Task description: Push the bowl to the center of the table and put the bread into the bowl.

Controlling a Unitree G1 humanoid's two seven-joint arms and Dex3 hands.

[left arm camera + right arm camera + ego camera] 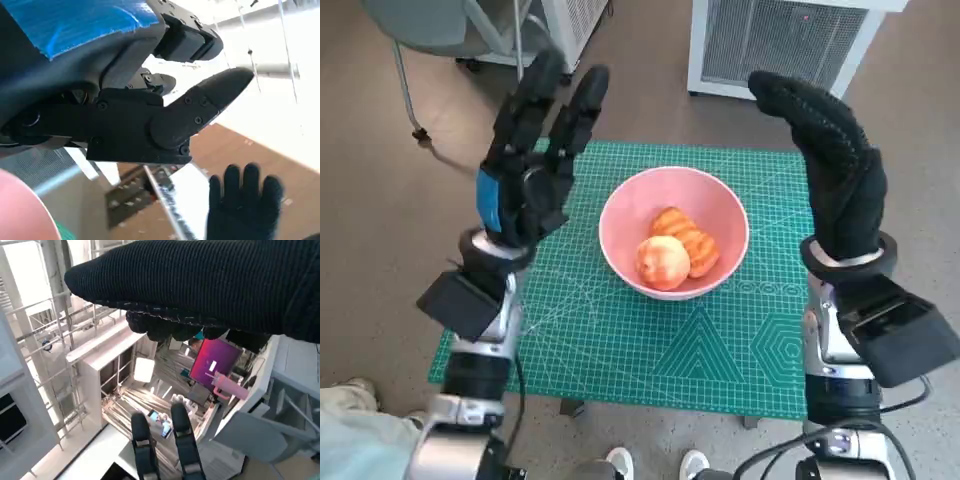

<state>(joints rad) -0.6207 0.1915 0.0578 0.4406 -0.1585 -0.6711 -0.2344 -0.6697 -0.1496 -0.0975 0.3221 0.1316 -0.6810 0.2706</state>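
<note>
I see the worktop (pixel 620 350) under a green cutting mat, with bare mat open on every side of the pink bowl (pixel 674 232) at its middle. The bread (pixel 692 238) lies inside the bowl beside a peach (pixel 662 262). A white cabinet (pixel 780 40) stands past the far edge. My left hand (pixel 535 165) and right hand (pixel 835 170) hover raised with fingers spread, holding nothing.
</note>
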